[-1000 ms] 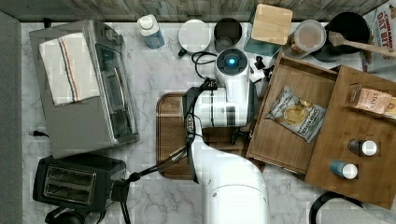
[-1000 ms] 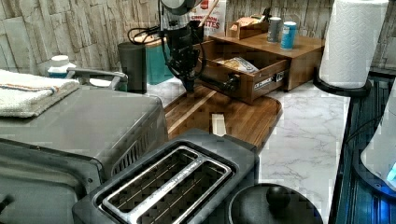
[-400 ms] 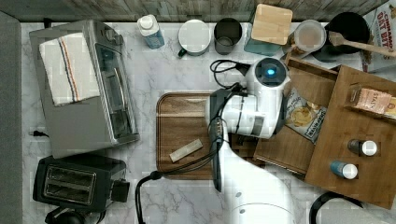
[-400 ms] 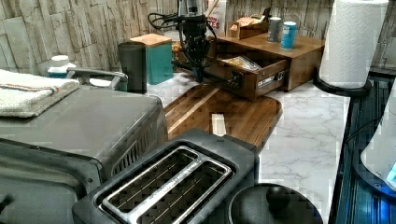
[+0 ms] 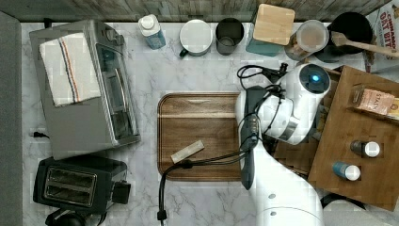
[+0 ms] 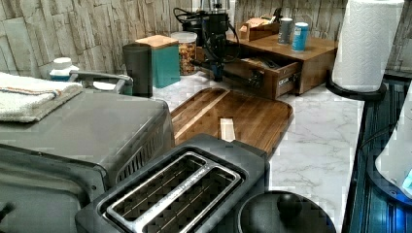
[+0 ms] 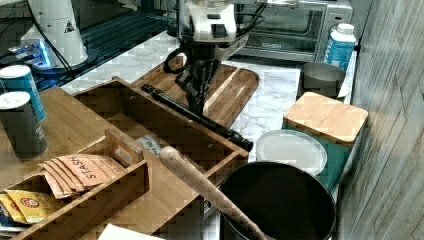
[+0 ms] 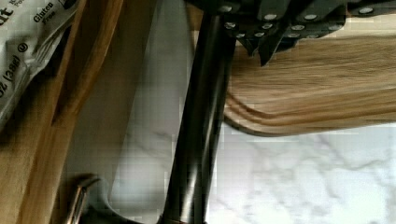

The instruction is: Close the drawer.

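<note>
drawer (image 7: 165,127): matt brown wood | handle bar (image 8: 198,126): glossy black | counter (image 5: 197,61): smooth marble-look

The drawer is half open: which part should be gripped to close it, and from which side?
Hold the black bar handle on the front wall of the drawer, near its middle, coming from the side of the serving board. The bar runs along the front and stands off the wood, so a push there should slide the drawer in straight. The gripper hangs beside it.
</note>
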